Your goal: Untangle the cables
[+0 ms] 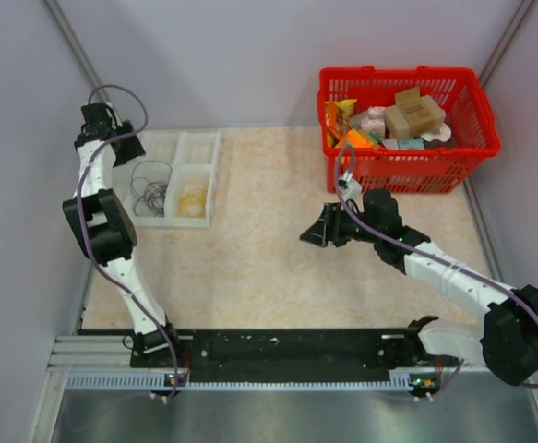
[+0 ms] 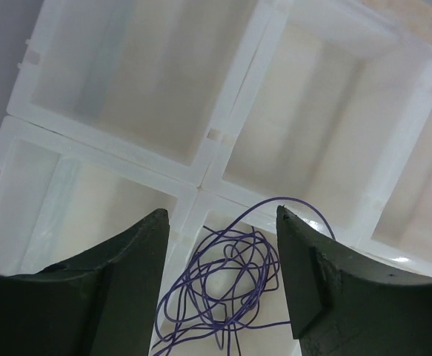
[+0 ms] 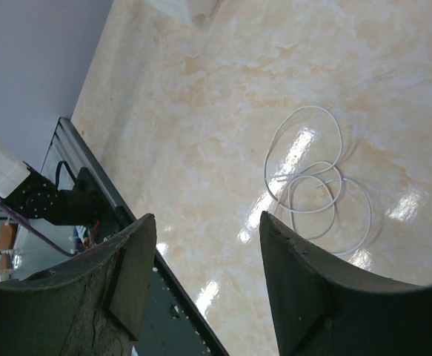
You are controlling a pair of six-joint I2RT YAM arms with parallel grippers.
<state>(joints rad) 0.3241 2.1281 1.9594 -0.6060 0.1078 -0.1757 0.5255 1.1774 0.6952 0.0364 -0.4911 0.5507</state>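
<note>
Across the full work area lies 1 table, flat, glossy, with a beige marbled top.

At its near edge stand 2 arms: the left arm reaches to the far left corner, and the right arm bends in toward the table centre. Both are jointed, white and black.

At the far right sits 1 basket, red plastic with lattice walls, filled with mixed packages and 1 brown box on top.

At the far left sits 1 tray, translucent white plastic, split by straight walls into rectangular compartments; at least 4 show in the left wrist view.

Grippers, 2:
- The left gripper hangs over the tray, dark fingers spread apart, nothing between them.
- The right gripper hangs over bare table, fingers spread apart, nothing between them.

Cables, 3, all very thin and flexible:
- 1 purple cable, a loose tangle of many loops, lies in a near-left tray compartment, directly below the left gripper.
- 1 yellowish cable, a small round coil, lies in the compartment just to the right of it.
- 1 white cable, about 3 open loops, lies flat on the table near the right gripper, apart from its fingers.
</note>
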